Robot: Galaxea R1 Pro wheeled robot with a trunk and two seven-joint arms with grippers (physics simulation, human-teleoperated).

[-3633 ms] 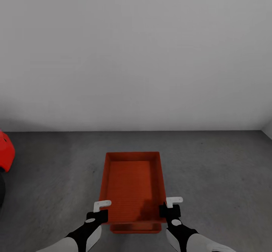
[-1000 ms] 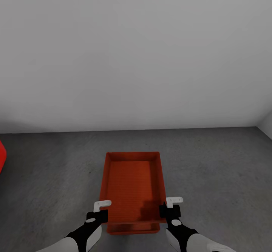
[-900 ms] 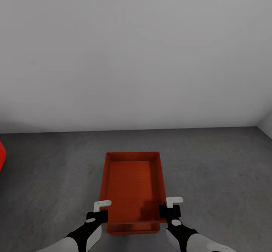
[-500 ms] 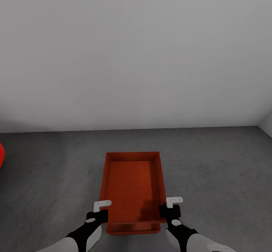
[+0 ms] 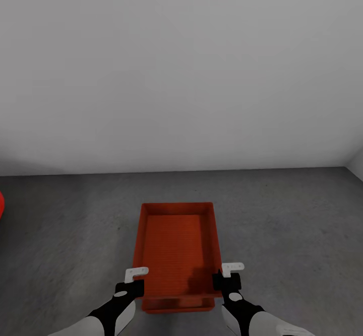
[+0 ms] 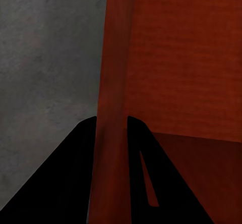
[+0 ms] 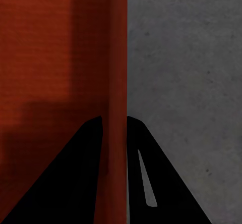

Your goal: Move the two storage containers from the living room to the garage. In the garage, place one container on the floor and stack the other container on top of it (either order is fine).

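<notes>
Both claws clamp the upper storage container (image 5: 176,248): left claw (image 5: 132,281) on its left wall, right claw (image 5: 228,275) on its right. Lower container (image 5: 177,304) sits beneath, on garage floor (image 5: 282,235). I lower level.

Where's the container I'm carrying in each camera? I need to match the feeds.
Head view: container low centre, between the left gripper and right gripper.
Left wrist view: its side wall runs between the fingers.
Right wrist view: its other side wall runs between the fingers.
Shared landmark: grey floor.
</notes>
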